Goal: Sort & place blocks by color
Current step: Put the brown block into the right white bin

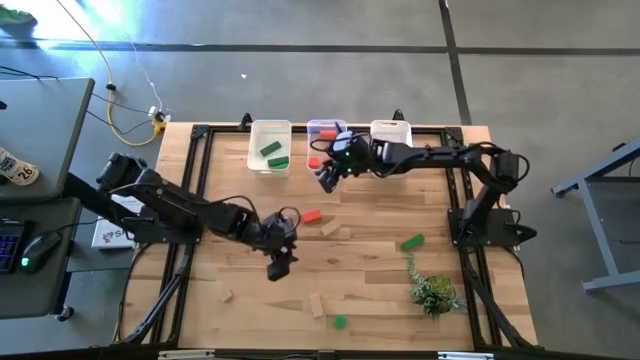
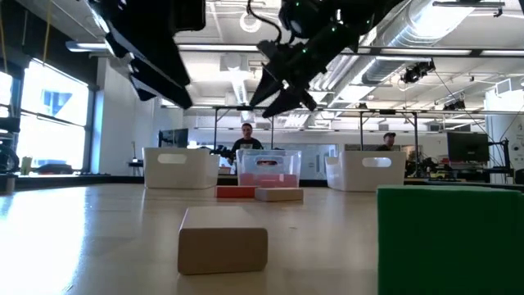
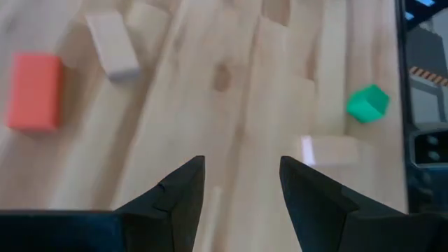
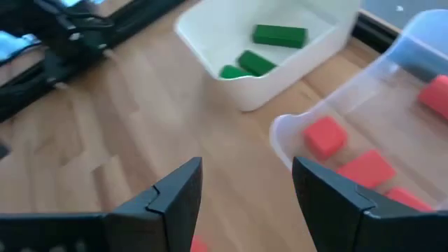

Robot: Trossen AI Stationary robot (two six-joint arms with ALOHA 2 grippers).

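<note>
Low over the table's middle, left of centre: left gripper (image 1: 280, 262), fingers (image 3: 175, 203) parted, nothing between them, bare wood underneath. Ahead of it in the left wrist view: a red block (image 3: 33, 91), a pale wood block (image 3: 112, 45), a green block (image 3: 367, 103) and a washed-out pale block (image 3: 329, 150), edges hard to make out. Scattered along the near edge, seen from above: small wood blocks (image 1: 317, 305) and a green piece (image 1: 340, 322), shapes too small to tell. At the far edge, left to right: white bin (image 1: 270, 147) holding green blocks (image 4: 278, 35); clear bin (image 4: 392, 105) holding red blocks (image 4: 325, 135), partly covered from above by the right arm, one red piece cut off at the picture's edge; third white bin (image 1: 391, 132), contents hidden behind the arm. Just before the clear bin, raised off the table: right gripper (image 1: 326, 180), fingers (image 4: 171, 192) parted and empty. Mid-table: red block (image 1: 312, 215) beside one wood block (image 1: 330, 230). Further right: green block (image 1: 412, 241), then the small plant (image 1: 434, 292). In the low view, a large green shape (image 2: 450, 239) cut off at the frame's corner, a wood block (image 2: 223, 239) close up, people far behind the bins, indistinct.
</note>
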